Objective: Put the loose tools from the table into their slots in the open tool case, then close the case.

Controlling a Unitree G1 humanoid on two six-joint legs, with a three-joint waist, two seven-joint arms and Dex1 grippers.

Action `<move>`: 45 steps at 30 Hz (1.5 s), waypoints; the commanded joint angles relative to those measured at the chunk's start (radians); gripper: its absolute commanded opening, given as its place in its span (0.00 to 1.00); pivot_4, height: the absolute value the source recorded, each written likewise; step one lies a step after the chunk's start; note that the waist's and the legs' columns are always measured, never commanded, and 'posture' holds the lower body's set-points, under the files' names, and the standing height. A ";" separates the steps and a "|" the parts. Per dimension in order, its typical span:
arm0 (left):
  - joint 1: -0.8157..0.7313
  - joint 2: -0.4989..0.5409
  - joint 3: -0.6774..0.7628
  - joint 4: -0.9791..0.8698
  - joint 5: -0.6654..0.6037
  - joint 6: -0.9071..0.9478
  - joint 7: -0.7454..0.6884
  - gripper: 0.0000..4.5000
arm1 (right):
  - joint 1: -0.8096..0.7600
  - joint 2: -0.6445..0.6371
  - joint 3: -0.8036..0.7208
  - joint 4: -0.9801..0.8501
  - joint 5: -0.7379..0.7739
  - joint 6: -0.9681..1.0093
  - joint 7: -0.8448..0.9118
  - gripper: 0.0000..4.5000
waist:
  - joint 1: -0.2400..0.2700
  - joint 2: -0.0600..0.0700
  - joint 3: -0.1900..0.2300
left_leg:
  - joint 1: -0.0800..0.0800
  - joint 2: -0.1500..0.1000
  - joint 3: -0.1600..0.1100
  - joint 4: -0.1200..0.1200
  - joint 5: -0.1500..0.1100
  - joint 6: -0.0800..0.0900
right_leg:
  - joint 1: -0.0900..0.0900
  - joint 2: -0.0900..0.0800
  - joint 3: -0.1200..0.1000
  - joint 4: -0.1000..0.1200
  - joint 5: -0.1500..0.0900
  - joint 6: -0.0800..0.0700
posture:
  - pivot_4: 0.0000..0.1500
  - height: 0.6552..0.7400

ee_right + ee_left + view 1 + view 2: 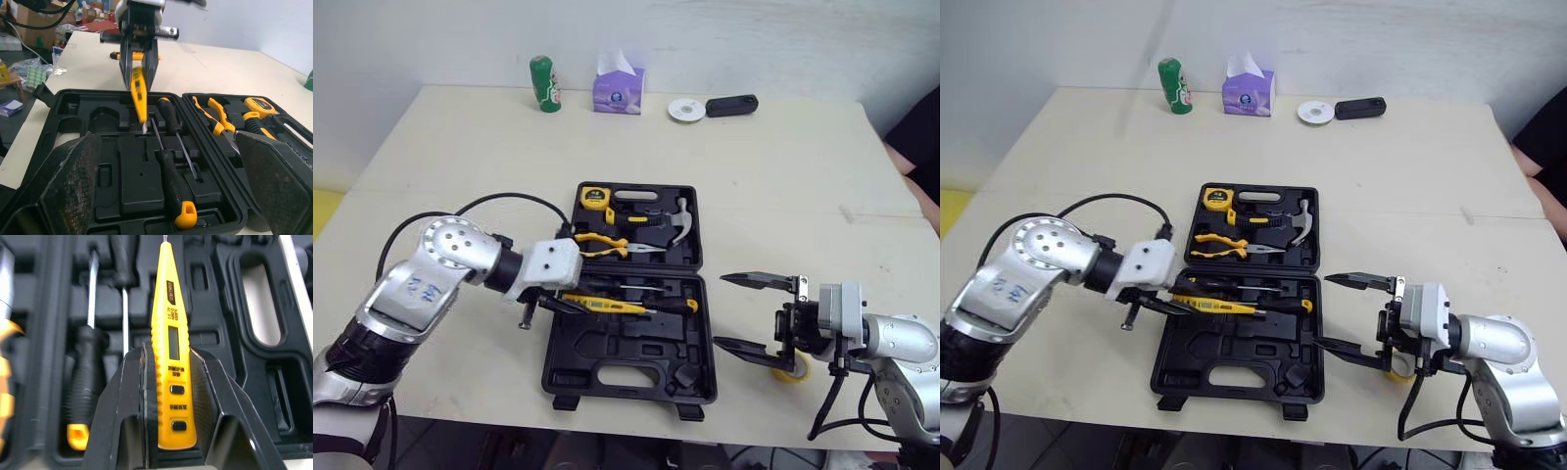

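Left gripper [553, 300] clamps the yellow tester [607, 305] above the near half of the tool case [607, 348], beside seated screwdrivers [85, 362], seemingly lining up its slot; right gripper [722, 311] gapes wide beside the case's right edge.

left gripper [168, 352] clamping yellow tester pen [166, 308], two screwdrivers [88, 367] slotted in black case [215, 298]

The yellow tester [172, 352] carries a black label and lines of small print along its body, none clear enough to read. The tissue box [618, 93] bears a round logo, also illegible.
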 commanded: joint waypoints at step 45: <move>-0.084 -0.069 -0.145 -0.001 0.206 0.093 0.001 0.13 | -0.038 0.022 0.038 -0.045 -0.025 0.005 -0.047 1.00 | 0.004 -0.001 0.001 | -0.012 -0.001 -0.004 0.015 0.000 0.002 | -0.006 0.000 -0.001 0.007 0.000 0.000 | 1.00 1.00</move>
